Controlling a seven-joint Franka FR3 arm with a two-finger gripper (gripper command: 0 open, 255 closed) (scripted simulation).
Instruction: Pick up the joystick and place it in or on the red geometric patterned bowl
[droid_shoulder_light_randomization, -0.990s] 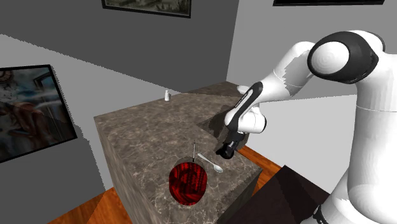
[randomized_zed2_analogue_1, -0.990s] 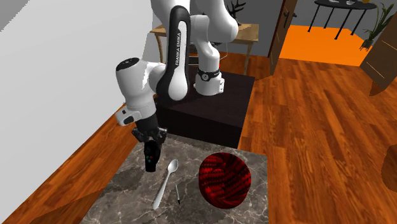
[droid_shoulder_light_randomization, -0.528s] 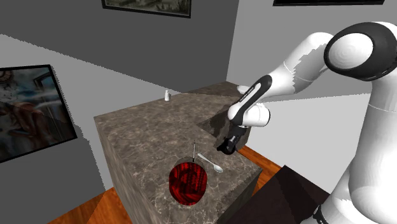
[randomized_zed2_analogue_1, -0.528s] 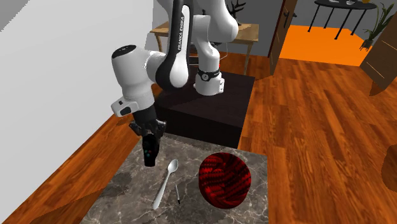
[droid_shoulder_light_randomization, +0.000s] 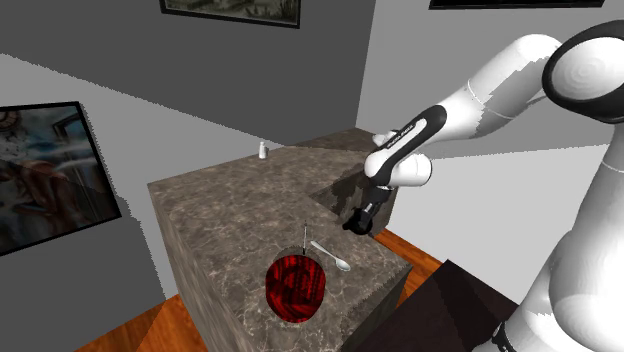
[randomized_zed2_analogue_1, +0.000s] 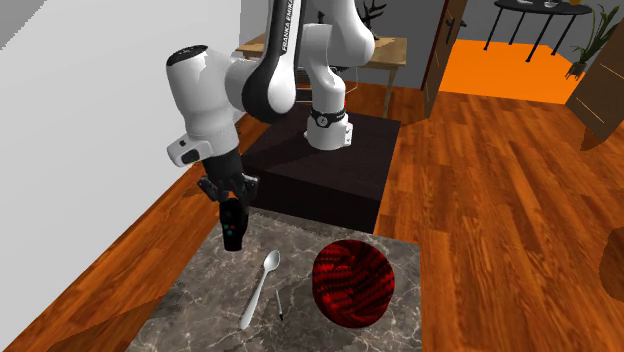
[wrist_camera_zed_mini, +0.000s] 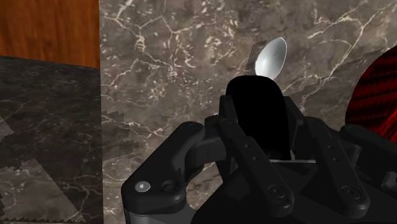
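So the hand (randomized_zed2_analogue_1: 233, 206) is clamped on the joystick (randomized_zed2_analogue_1: 234, 232), a stubby black thing with a couple of tiny coloured dots on it, and it hangs down from the fingers. Compared to a second ago the whole lot has gone up. Back then the joystick's bottom end was almost down on the worktop (randomized_zed2_analogue_1: 200, 300), and now there's a clear gap under it. It sits in the air over the worktop's corner nearest the stand (randomized_zed2_analogue_1: 320, 180), on the second exterior view's left.

In the shoulder view the hand (droid_shoulder_light_randomization: 362, 214) has also climbed and drifted a bit toward that view's right, and the arm's elbow is higher than it was. The joystick (droid_shoulder_light_randomization: 352, 226) sticks out below it.

The red patterned bowl (randomized_zed2_analogue_1: 351, 281) hasn't budged. It's on the worktop, well apart from the joystick, with nothing in it. The spoon (randomized_zed2_analogue_1: 259, 288) lies between the two, same spot as before, with a thin dark stick (randomized_zed2_analogue_1: 278, 305) just beside its handle.

In the wrist view the black fingers hug the joystick (wrist_camera_zed_mini: 257, 95) on both sides. The spoon's (wrist_camera_zed_mini: 270, 57) scoop peeks out just past its tip, and the bowl (wrist_camera_zed_mini: 378, 89) shows off to one side.
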